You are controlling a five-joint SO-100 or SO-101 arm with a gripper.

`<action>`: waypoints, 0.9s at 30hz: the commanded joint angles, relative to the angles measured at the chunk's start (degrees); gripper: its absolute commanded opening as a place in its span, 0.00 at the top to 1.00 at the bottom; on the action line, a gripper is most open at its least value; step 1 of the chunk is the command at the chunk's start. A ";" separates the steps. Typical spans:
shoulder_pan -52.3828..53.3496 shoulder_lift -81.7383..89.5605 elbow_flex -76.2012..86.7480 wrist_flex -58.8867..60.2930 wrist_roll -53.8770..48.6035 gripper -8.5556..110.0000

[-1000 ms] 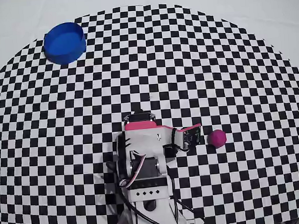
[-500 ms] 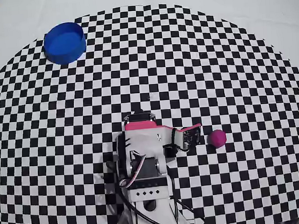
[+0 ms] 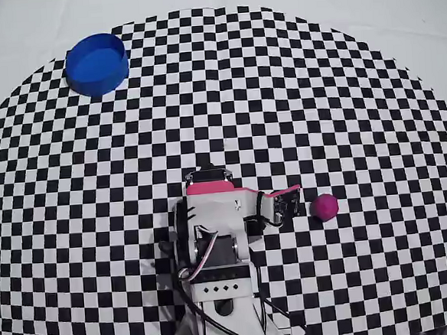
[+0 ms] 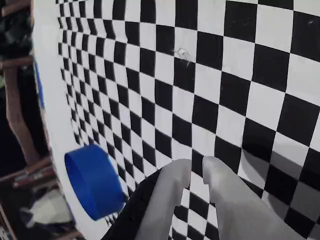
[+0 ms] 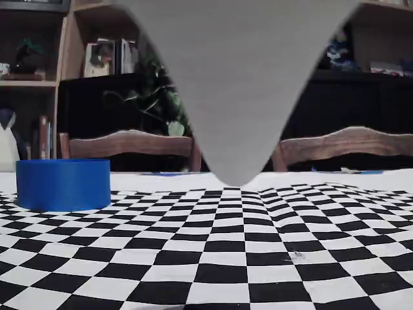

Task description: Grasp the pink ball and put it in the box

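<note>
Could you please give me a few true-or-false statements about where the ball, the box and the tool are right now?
1. The pink ball lies inside the box. False: in the overhead view it rests on the checkered mat, far from the box.
2. The box sits near the top left of the overhead view. True.
3. The tool is clamped on the ball. False: in the wrist view nothing sits between its fingertips, which are nearly together.
4. In the overhead view the ball lies just to the right of the arm. True.
5. The box is red. False: it is bright blue.
</note>
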 commanded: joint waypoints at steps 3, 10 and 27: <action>0.35 1.05 0.44 0.09 0.44 0.93; 0.35 1.05 0.44 0.09 0.44 0.93; 0.53 -0.26 0.35 -4.22 -0.18 0.90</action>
